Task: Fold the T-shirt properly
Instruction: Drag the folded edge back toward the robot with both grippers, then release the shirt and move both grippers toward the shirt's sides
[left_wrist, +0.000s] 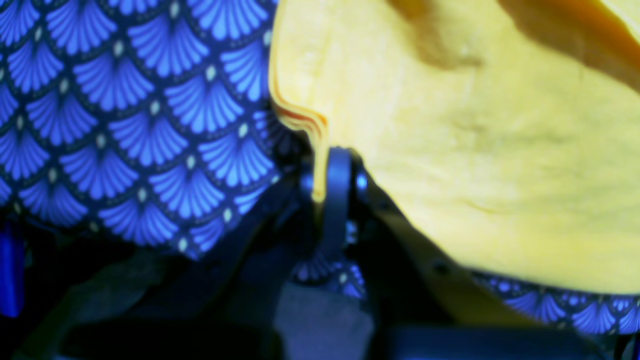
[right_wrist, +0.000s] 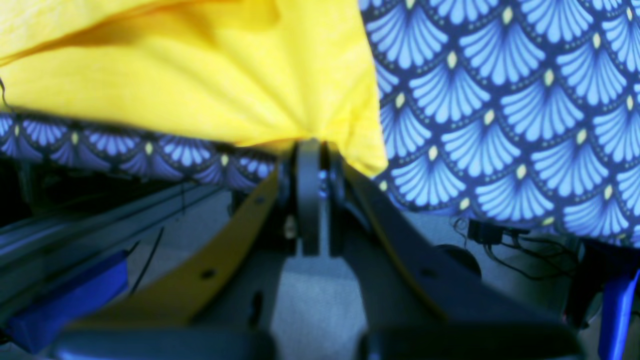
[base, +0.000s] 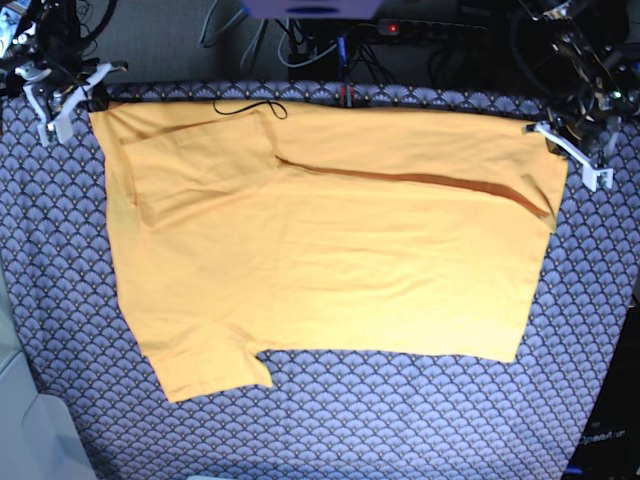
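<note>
- Gripping the T-shirt (base: 320, 250) at its two far corners, both arms sat at the back edge of the desk (base: 400, 430), one at each end of the garment.
- Left end effector (left_wrist: 325, 170) was clamped shut on a layered hem edge of the shirt; wrist view showed several fabric layers pinched between the jaws, the rest of the cloth draping off to one side.
- Right end effector (right_wrist: 310, 150) was likewise closed on a bunched corner, with pleats fanning out from the pinch point.
- T-shirt lay spread across the middle of the fan-patterned tablecloth (base: 60, 330), mostly flat, one sleeve sticking out at the near edge.
- Far strip of the shirt looked doubled over, with a long shadowed crease running across it, so a lengthwise fold was probably under way.
- Holding both corners at once likely kept the edge taut and straight, so the fold would land even.
- Thin dark thread (base: 250, 106) sat near the collar end, by the far edge.
- Cables and gear (base: 330, 30) cluttered the area behind the desk, clear of the cloth.
</note>
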